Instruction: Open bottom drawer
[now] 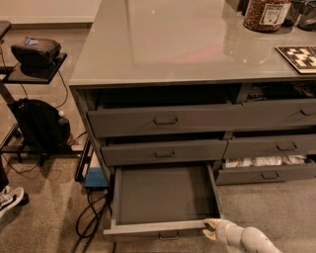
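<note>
The bottom drawer (165,192) of the left column is pulled far out, showing a plain bare grey inside. Its flat front (153,230) runs along the lower edge of the view, with the small bail handle (169,237) hanging below its middle. My gripper (211,229), white and pale, comes in from the lower right and sits at the right end of the drawer front, touching its top corner. My white arm (249,239) trails off to the lower right.
Two shut drawers (163,121) stack above it. The right column has a low drawer with white bundles (266,161). The grey countertop (182,39) bears a jar (264,14) and a checkered board (298,57). Left: a black bag (42,123), cables (91,212), a shoe (10,200).
</note>
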Robot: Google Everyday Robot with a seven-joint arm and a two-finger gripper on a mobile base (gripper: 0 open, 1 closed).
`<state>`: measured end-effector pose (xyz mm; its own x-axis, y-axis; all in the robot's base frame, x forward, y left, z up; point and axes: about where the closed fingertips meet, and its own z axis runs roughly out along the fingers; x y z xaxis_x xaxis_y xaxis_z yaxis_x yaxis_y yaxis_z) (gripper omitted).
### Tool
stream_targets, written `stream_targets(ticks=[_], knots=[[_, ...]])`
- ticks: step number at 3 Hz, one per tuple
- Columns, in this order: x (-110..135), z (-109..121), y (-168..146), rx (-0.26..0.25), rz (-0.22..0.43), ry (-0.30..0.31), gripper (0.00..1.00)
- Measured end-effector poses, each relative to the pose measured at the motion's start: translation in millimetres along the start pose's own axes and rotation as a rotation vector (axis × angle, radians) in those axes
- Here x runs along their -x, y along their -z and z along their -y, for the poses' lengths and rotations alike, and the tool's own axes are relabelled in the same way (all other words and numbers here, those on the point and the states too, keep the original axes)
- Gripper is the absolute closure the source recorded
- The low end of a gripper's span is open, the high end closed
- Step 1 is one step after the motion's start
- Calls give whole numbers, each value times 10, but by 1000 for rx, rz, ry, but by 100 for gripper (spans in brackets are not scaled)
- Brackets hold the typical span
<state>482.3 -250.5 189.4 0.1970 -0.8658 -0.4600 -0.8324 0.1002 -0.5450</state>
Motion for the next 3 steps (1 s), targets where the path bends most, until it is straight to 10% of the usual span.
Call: stream_targets(ticks=[3], knots=[[1, -1, -1, 0, 0, 0, 0]])
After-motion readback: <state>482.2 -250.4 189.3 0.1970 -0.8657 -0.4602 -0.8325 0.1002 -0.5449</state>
